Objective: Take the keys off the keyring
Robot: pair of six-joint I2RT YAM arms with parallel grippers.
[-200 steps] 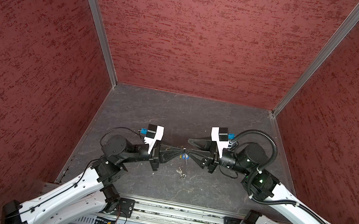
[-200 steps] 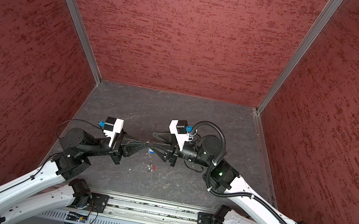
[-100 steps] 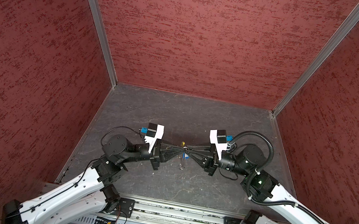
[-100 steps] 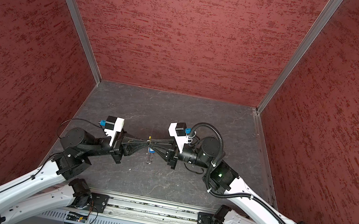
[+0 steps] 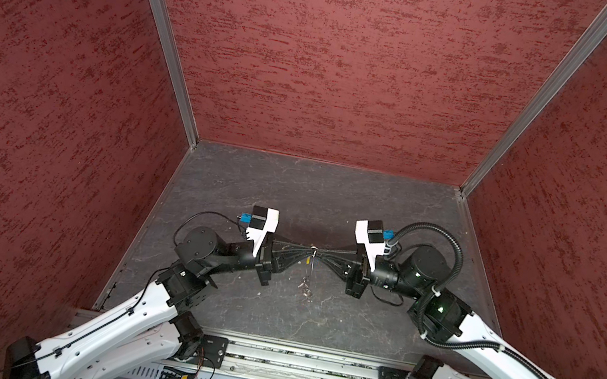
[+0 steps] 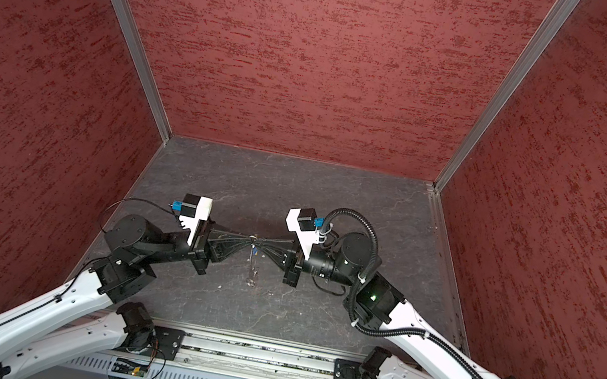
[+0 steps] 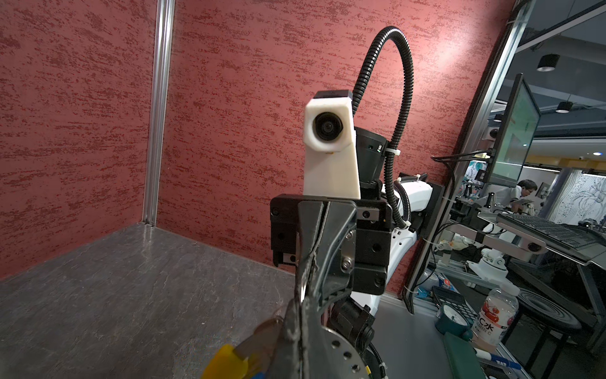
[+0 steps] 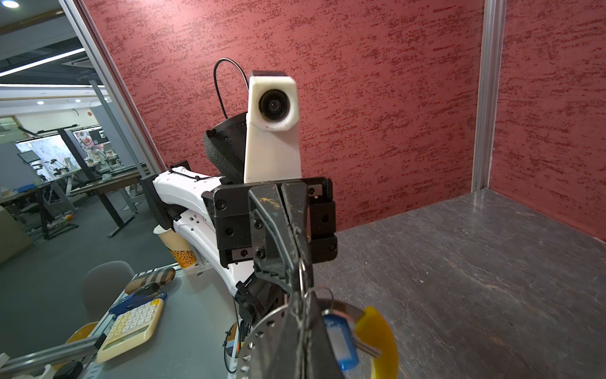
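Both grippers meet tip to tip above the middle of the table. The keyring [image 8: 302,273], a thin silvery wire loop with a curved yellow segment [image 8: 377,331], hangs edge-on below them [image 5: 308,267]. My left gripper [image 5: 306,249] is shut on its wire and my right gripper [image 5: 320,251] is shut on it from the opposite side. One of the keys [image 8: 365,349], on a blue tag [image 8: 339,341], dangles beside the right gripper's fingers [image 8: 295,341]. The yellow segment [image 7: 226,364] shows blurred by the left fingers [image 7: 288,331]. Small silvery pieces [image 5: 306,289] show lower down; hanging or lying, I cannot tell.
Red textured walls [image 5: 317,54] close the grey stone table [image 5: 333,204] on three sides. The arms' base rail [image 5: 304,368] runs along the front edge. Outside the cell a calculator [image 8: 131,328] and a bottle [image 7: 498,315] sit on side surfaces.
The right gripper was open beside the hanging keyring; it has shut beside the left gripper's tips. The left arm has held its place.
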